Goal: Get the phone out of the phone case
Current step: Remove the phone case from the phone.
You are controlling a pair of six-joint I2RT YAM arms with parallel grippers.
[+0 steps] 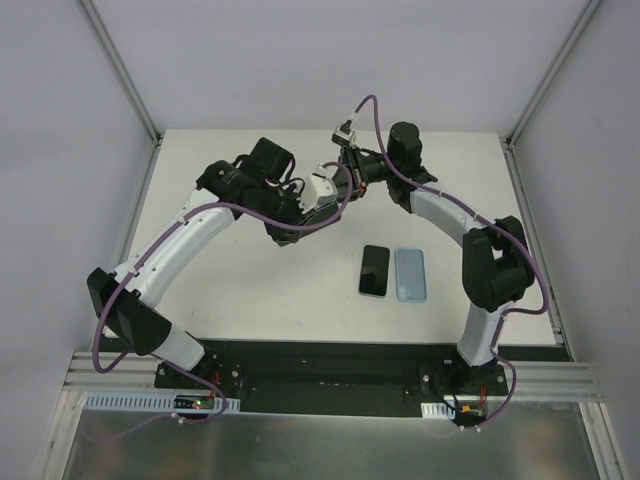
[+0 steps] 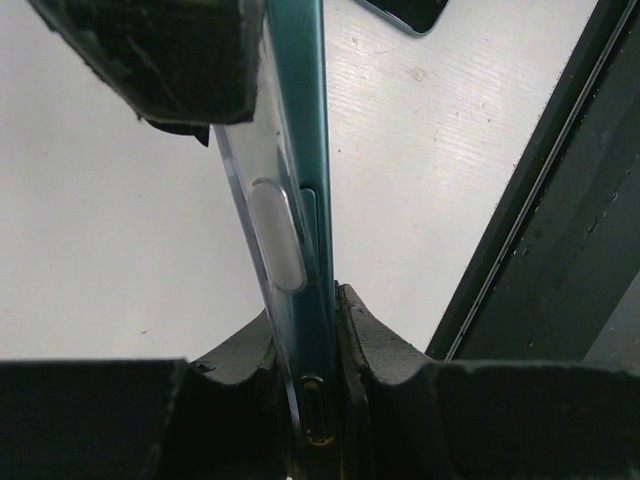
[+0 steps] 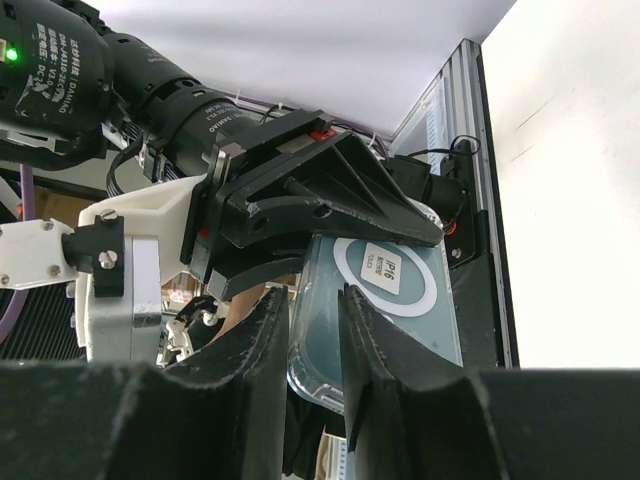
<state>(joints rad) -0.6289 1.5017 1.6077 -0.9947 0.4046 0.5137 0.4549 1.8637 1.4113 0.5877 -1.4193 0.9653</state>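
A teal phone [image 2: 305, 150] in a clear phone case [image 2: 270, 230] is held in the air between both arms over the middle back of the table. My left gripper [image 2: 320, 400] is shut on its bottom end, the charging port between the fingers. In the right wrist view the case back [image 3: 400, 300] shows a white ring and an "IP16" sticker. My right gripper [image 3: 315, 340] has its fingers close together at the case's lower corner edge, one pad [image 2: 150, 60] against the case back. In the top view the grippers [image 1: 330, 195] [image 1: 348, 178] meet and hide the phone.
A black phone [image 1: 374, 270] and a light blue case or phone [image 1: 410, 274] lie side by side on the white table [image 1: 250, 290], in front of the grippers. A black rail [image 1: 330, 365] runs along the near edge. Frame posts stand at the back corners.
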